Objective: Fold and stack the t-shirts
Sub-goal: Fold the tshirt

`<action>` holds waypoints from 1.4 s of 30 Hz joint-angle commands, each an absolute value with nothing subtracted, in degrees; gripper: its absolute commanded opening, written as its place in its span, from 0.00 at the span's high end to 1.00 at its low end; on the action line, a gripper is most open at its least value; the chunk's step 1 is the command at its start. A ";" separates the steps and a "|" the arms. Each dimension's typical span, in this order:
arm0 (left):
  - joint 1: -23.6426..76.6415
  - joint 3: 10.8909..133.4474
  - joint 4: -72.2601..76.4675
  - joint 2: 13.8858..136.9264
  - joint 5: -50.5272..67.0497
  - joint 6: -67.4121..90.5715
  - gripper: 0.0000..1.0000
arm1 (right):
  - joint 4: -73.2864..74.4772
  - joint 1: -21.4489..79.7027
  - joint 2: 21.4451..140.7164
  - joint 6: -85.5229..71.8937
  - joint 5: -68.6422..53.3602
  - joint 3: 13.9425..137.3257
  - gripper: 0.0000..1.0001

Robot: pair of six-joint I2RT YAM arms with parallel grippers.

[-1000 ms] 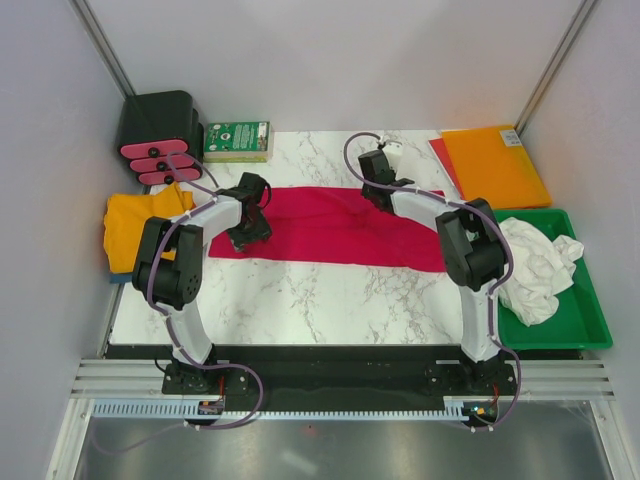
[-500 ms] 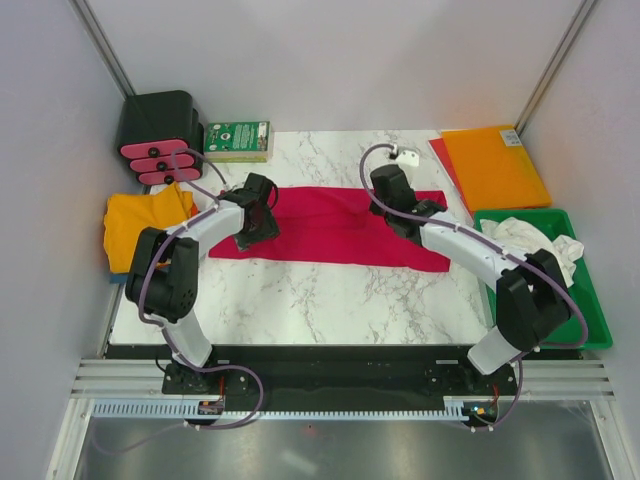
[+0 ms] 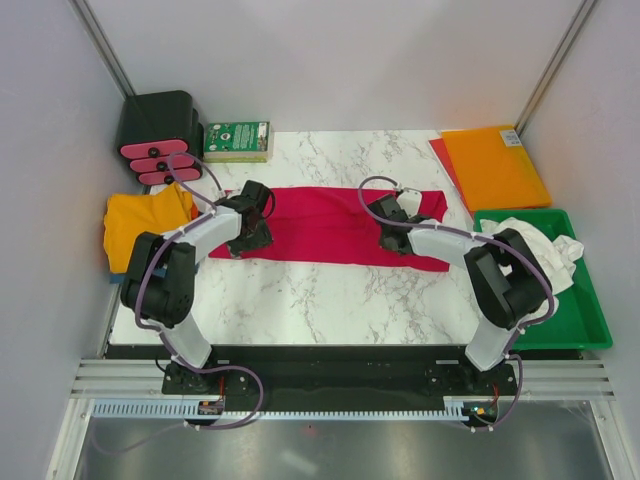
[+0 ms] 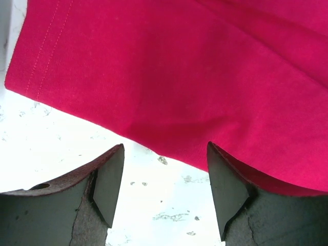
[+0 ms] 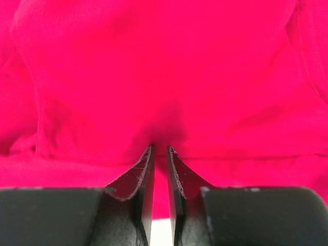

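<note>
Top external: crimson t-shirt spread flat as a long band across mid-table, between both arms. Left gripper with jaws apart, poised at the shirt's near hem over marble table. Right gripper with jaws nearly together, just above the same shirt. Yellow t-shirt bunched at left table edge. White t-shirt crumpled in green tray. Orange sheet at far right corner.

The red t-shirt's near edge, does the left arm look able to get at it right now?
Probably yes. The left gripper hangs open right at the red t-shirt's near edge, over bare marble table, with nothing lying in the way.
</note>
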State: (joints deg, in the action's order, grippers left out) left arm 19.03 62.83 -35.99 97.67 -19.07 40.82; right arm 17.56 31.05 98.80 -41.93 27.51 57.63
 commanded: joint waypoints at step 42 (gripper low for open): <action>54.40 63.89 -44.74 96.00 -14.23 46.14 0.30 | 37.29 23.11 124.77 -32.78 25.93 112.01 0.60</action>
